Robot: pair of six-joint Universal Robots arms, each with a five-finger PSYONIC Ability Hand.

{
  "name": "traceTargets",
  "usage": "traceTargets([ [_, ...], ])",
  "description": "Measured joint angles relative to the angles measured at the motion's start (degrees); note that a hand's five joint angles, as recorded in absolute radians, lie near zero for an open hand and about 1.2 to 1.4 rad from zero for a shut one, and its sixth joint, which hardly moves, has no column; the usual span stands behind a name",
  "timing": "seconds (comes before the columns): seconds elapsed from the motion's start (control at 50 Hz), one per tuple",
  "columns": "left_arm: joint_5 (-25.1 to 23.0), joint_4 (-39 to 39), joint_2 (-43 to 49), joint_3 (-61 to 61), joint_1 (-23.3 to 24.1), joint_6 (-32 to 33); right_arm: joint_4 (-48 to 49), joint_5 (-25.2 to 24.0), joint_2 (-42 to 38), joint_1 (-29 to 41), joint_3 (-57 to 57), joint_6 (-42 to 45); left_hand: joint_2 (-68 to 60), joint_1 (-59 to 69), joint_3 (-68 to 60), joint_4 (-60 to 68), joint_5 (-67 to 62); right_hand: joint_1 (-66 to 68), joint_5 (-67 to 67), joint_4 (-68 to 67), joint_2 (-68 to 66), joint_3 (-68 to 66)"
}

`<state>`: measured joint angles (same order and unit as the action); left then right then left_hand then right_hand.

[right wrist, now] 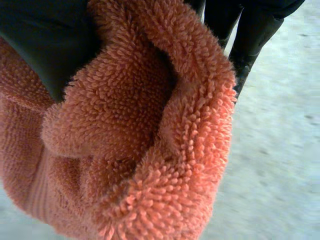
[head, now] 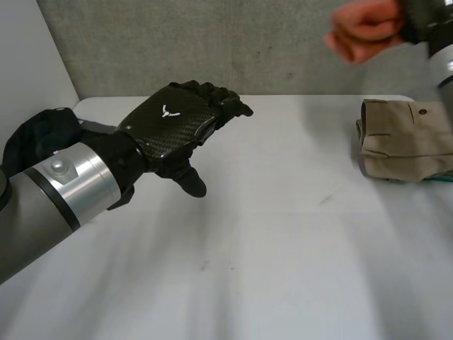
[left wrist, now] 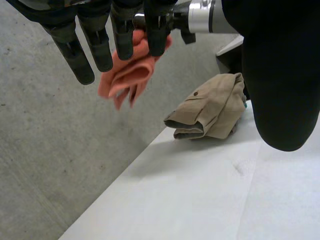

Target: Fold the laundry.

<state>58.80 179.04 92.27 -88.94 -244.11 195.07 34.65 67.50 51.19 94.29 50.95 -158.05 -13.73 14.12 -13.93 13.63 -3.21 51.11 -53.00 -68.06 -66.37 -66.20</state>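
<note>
Fleecy orange cloth (right wrist: 150,140) — bunched, clutched by right robot hand (right wrist: 40,35).

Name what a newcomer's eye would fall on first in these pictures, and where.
A fluffy orange cloth, bunched in the right hand, is held up in the air at the far right. The black left hand hovers open over the left part of the table, holding nothing. A folded tan garment lies at the table's right edge.
</note>
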Motion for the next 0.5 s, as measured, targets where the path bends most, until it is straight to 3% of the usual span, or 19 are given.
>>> traceTargets([
  [0.12, 0.0, 0.0, -0.4, -0.1, 0.0, 0.0, 0.4, -3.3, -0.8, -6.3, -1.3, -2.5, 0.0, 0.0, 0.0, 0.0, 0.0, 0.0, -0.1, 0.0, 0.0, -0.5],
  [0.34, 0.0, 0.2, -0.3, -0.8, 0.0, 0.0, 6.0, -18.4, -8.1, -20.3, 8.6, -3.7, 0.0, 0.0, 0.0, 0.0, 0.0, 0.0, -0.1, 0.0, 0.0, -0.5],
  [0.5, 0.0, 0.3, -0.3, -0.9, 0.2, 0.0, 9.6, -23.2, -10.8, -24.9, 16.1, -3.4, 0.0, 0.0, 0.0, 0.0, 0.0, 0.0, -2.1, 0.0, 0.0, -0.8],
])
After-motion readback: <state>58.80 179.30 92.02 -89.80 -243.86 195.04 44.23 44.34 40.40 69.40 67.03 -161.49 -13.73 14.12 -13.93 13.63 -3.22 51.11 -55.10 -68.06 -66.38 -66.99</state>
